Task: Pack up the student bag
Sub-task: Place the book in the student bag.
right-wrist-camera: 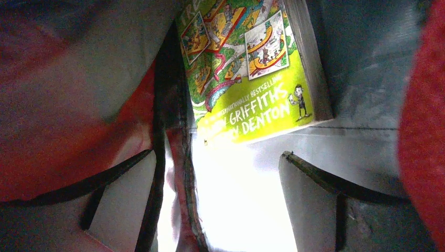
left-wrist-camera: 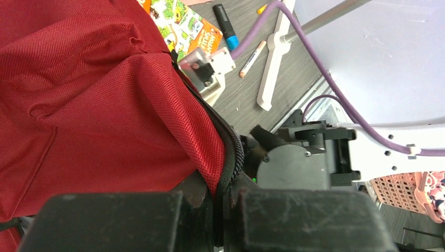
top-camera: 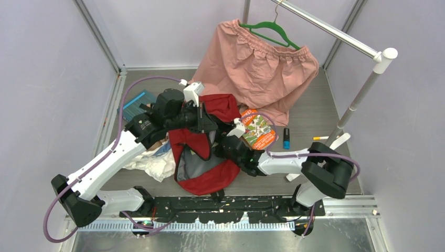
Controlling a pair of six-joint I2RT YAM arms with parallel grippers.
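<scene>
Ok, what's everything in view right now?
student bag: one, red with grey lining, open, table centre
book: one, yellow-green, inside the bag on the lining
book: one, orange-green, on table right of bag
shorts: one, pink, on green hanger, far centre
marker: one, black, blue cap, right of that book
pen: one, pale, orange tip, near rack foot
notebook-like flat item: one, blue, far left
plastic bag: one, white, left of student bag
clothes rack: one, white, right side
left fingers: black, shut on bag's zip edge
right fingers: open, inside bag
</scene>
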